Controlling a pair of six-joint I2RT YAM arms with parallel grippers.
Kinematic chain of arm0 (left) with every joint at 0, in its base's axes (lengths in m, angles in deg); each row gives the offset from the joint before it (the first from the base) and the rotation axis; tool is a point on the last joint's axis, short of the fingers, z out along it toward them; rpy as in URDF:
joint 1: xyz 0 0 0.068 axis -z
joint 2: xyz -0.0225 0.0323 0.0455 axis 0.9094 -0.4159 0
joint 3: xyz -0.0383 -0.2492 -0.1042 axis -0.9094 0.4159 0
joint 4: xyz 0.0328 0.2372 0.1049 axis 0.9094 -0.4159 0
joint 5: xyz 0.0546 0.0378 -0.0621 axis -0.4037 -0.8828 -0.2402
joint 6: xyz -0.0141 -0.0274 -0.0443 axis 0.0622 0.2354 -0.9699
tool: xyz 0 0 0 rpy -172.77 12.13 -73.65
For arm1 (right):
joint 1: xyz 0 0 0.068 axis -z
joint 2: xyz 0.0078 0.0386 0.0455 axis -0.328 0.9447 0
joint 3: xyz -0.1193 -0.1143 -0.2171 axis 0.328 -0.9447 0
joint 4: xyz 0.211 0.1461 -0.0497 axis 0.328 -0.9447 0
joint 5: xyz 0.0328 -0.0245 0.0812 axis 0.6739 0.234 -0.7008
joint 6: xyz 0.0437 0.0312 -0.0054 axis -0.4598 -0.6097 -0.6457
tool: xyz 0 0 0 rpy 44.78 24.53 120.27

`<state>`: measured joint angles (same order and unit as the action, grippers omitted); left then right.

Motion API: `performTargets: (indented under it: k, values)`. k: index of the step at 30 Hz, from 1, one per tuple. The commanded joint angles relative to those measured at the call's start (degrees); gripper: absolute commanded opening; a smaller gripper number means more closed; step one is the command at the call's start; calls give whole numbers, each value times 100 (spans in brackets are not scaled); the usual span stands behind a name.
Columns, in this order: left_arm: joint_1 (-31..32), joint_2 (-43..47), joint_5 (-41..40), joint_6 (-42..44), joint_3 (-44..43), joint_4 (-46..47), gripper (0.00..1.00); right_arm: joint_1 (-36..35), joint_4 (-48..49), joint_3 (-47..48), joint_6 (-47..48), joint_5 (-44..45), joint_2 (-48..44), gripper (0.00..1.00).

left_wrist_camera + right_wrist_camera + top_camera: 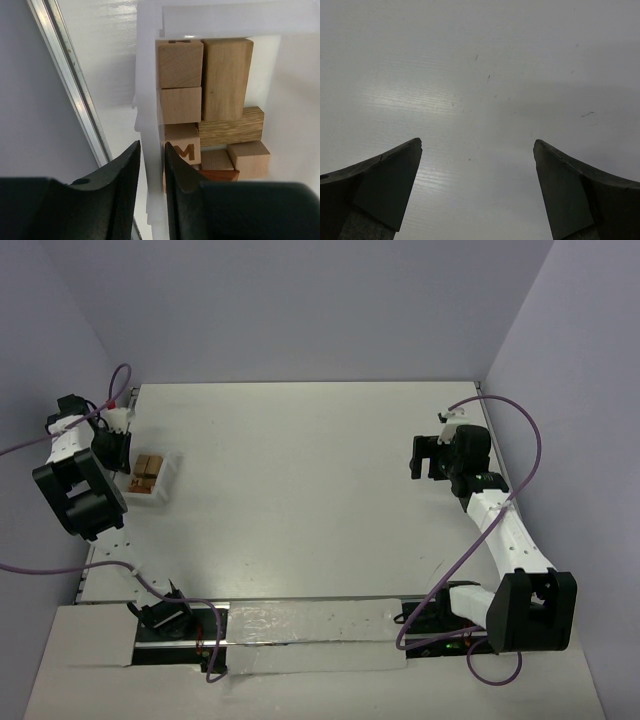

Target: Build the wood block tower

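Several wood blocks [220, 80], tan to reddish-brown, lie packed in a small white tray [147, 100]; one block bears the letter M [182, 145]. In the top view the tray [172, 472] with the blocks [147, 475] sits at the table's far left. My left gripper [151, 150] is closing on the tray's left wall, one finger outside and one inside against the blocks; it also shows in the top view [112, 450]. My right gripper [477, 145] is open and empty over bare table at the right [428, 458]. No tower is in view.
A metal rail [75, 90] runs along the table's left edge beside the tray, with the purple wall just beyond it. A taped white strip [310, 625] lies along the near edge between the arm bases.
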<state>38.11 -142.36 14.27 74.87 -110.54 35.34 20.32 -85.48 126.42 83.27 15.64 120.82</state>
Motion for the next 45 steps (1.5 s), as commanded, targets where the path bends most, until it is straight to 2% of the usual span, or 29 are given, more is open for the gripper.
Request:
performTargets:
  k: [1,14,17,20,26,32,36,41,42,43,45]
  values:
    - [24,-89,-14,59,-26,95,33,24,17,298,-20,38,7,100]
    - [59,-173,-124,76,102,145,25,24,25,306,-9,47,-10,100]
    - [56,-183,-114,64,111,156,20,27,26,298,-12,47,-10,100]
    - [59,-175,-92,34,97,147,1,32,17,298,-17,38,-10,100]
    - [155,64,50,-122,-40,-7,0,32,17,290,-17,30,-52,100]
    - [718,896,-306,-511,87,230,0,32,35,272,-17,12,-135,100]
    - [1513,1519,-914,-766,446,436,0,32,26,272,0,3,-177,100]
    - [2391,1793,-1154,-1187,501,446,0,32,53,254,18,29,-247,100]
    - [2397,1821,-1361,-1241,501,446,0,32,53,245,18,38,-248,100]
    - [2827,1887,-1620,-1293,567,468,0,32,53,252,18,38,-262,100]
    - [3234,2014,-2036,-1344,721,622,0,32,53,245,18,47,-274,100]
